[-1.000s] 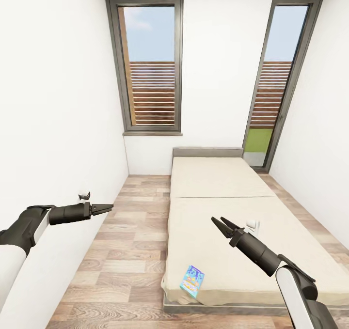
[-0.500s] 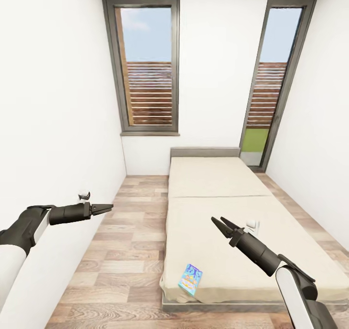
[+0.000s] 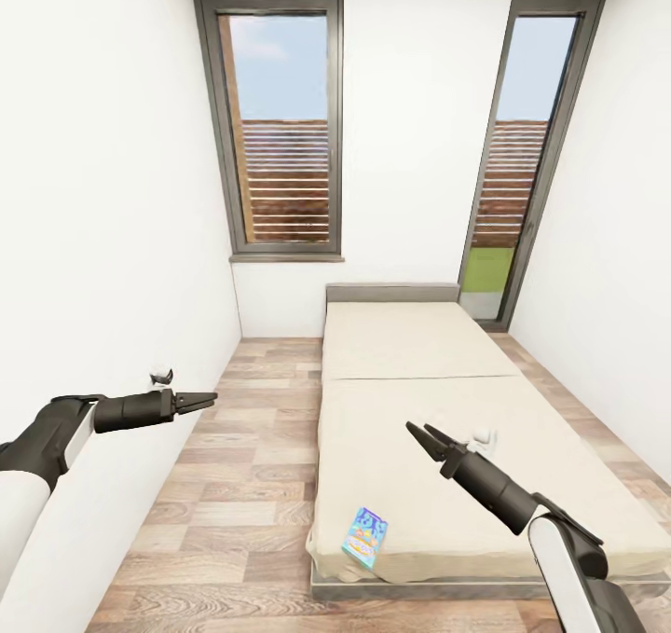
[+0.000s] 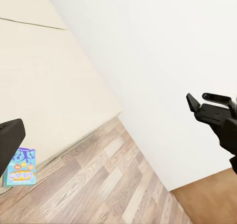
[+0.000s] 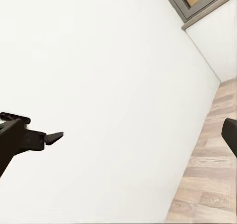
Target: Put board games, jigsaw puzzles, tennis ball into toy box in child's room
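A narrow blue board game (image 3: 366, 537) lies flat on the bed (image 3: 419, 353) at its near left corner, and is also seen as the blue box (image 4: 20, 167) in the left wrist view. The small white object (image 3: 486, 441) partly hidden behind my right gripper (image 3: 417, 427) is part of my own wrist. That gripper hovers open and empty over the bed's near half. My left gripper (image 3: 207, 397) hangs open and empty above the floor, beside the left wall. The table, toy box, jigsaw puzzles and tennis ball are out of view.
A strip of wood-plank floor (image 3: 252, 447) runs between the left wall and the bed. Two tall grey-framed windows (image 3: 280, 120) stand in the far wall. The small white fitting (image 3: 162, 373) near my left gripper is part of my own wrist.
The whole picture has shifted slightly left and down, so the camera moved. Both arms keep their pose and both grippers stay open.
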Motion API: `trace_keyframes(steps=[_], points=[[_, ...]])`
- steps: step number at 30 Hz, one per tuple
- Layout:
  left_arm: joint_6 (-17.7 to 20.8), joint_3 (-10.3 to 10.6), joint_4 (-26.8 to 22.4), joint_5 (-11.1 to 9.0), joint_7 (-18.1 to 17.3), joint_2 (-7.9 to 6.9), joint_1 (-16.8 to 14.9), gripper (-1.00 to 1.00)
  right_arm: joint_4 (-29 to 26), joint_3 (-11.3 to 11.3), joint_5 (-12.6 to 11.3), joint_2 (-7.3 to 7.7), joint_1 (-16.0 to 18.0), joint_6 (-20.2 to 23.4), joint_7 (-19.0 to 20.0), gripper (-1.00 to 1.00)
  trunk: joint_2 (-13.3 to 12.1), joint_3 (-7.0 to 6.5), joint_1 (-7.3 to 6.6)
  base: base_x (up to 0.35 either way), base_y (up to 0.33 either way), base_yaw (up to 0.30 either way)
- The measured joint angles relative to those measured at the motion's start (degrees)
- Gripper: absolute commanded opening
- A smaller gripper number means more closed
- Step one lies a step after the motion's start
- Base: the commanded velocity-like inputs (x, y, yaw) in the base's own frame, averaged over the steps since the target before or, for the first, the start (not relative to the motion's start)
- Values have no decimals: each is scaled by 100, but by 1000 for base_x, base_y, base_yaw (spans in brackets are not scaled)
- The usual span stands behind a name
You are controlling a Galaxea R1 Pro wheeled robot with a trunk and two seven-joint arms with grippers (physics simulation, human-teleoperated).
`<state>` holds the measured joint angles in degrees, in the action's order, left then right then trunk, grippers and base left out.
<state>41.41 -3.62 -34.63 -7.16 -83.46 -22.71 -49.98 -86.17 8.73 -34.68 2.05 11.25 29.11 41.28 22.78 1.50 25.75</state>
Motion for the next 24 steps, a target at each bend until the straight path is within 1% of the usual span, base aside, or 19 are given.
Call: trace_keyframes(steps=[2,5,6,8,9,11,13,16,19,21,23,24], points=[[0,-4,0,1,-2,-2,1,100,224,5,-4,13,1,21,-14,100,0,0,0,0,0,0],[4,-6,0,2,7,0,1,100,732,20,-21,36,52,48,-22,100,0,0,0,0,0,0],[6,-7,0,2,13,0,1,100,1038,27,-31,44,144,75,-22,100,-1,0,0,0,0,0],[7,-7,0,2,18,3,2,100,1668,40,-51,53,455,187,-20,100,37,17,22,0,0,0],[8,-9,0,2,19,1,2,100,1828,44,-55,55,538,226,-22,100,78,35,44,0,0,0],[15,-13,0,2,18,-1,2,100,2395,55,-60,59,799,350,-25,100,158,72,88,0,0,0],[23,-15,0,2,12,-3,2,100,2707,62,-68,63,928,395,-27,100,239,108,132,0,0,0],[58,-19,0,5,7,-3,-1,100,2957,77,-81,59,1033,425,-38,100,361,162,198,0,0,0],[89,-28,0,0,5,-1,0,100,3043,138,-91,50,1068,429,-77,100,482,216,264,0,0,0],[99,-34,0,3,8,2,-1,100,3092,256,-93,44,1076,434,-136,100,562,252,308,0,0,0],[114,-39,0,2,9,3,1,100,3200,468,-96,38,1082,460,-302,100,642,289,352,0,0,0],[121,-42,0,2,10,3,1,100,3224,512,-100,40,1086,481,-350,100,683,307,374,0,0,0]])
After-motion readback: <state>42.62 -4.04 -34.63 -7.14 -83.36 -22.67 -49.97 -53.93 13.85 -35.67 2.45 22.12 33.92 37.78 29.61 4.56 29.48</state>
